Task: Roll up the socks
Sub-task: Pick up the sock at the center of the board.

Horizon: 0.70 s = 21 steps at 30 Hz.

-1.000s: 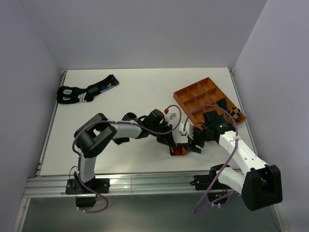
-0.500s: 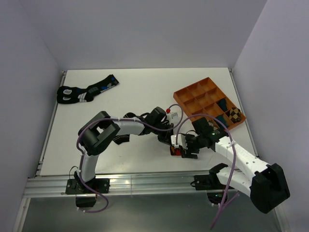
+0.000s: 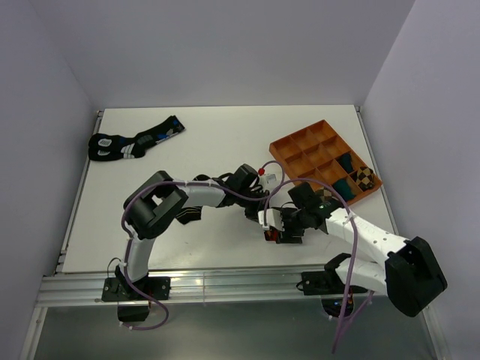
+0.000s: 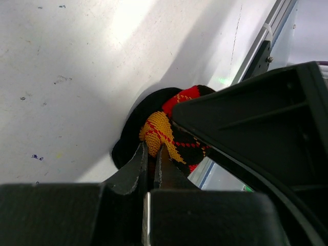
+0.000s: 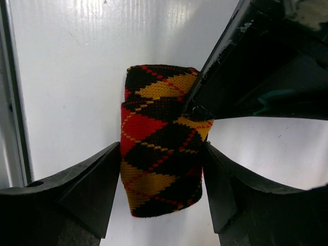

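The argyle sock (image 5: pixel 161 154), wound into a tight bundle, is lying on the table (image 3: pixel 225 142) near its front edge, between the two arms. A fold at its edge is being pinched by the left gripper (image 4: pixel 151 154), whose jaws are clenched on the fabric. The bundle is being straddled by the right gripper (image 5: pixel 161 171), its fingers (image 5: pixel 92 189) set wide at either flank; whether they are already pressing cannot be told from the wrist view. The closing stage of rolling is judged to be in hand: the bundle is being secured. Next, a firm squeeze from the right is being called for before the pinch is let go, lest the roll spring open. The orange tray (image 3: pixel 289 146) is standing just beyond, to the right.
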Motion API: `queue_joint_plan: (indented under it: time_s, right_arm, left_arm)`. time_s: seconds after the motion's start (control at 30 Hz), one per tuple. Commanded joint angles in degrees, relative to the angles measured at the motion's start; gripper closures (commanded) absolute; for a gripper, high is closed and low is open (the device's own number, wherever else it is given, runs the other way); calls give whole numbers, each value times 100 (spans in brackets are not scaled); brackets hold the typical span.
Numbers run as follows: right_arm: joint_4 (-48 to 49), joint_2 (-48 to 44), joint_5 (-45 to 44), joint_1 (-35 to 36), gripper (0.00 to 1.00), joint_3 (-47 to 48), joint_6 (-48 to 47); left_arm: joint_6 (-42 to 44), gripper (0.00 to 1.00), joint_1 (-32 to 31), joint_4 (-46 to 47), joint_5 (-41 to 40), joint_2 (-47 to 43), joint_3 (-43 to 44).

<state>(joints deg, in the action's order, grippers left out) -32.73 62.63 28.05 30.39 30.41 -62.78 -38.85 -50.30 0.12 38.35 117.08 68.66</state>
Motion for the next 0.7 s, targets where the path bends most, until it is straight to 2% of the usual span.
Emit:
queue_joint_plan:
  time_s: [0.0, 0.2, 0.37, 0.57, 0.67]
  right_arm:
    - [206, 222, -212, 90, 30, 26, 73]
    - [443, 574, -441, 169, 32, 26, 135]
    - [557, 794, -564, 230, 37, 87, 222]
    - [706, 952, -626, 257, 56, 149, 337]
    - [715, 1005, -591, 265, 61, 167, 372]
  left_arm:
    - [255, 100, 29, -742, -399, 412, -99]
    - [273, 100, 82, -750, -328, 491, -28]
    - [246, 100, 100, -698, -196, 535, 7]
    - [159, 100, 135, -496, -3, 571, -54]
    - [19, 100, 152, -320, 181, 579, -116]
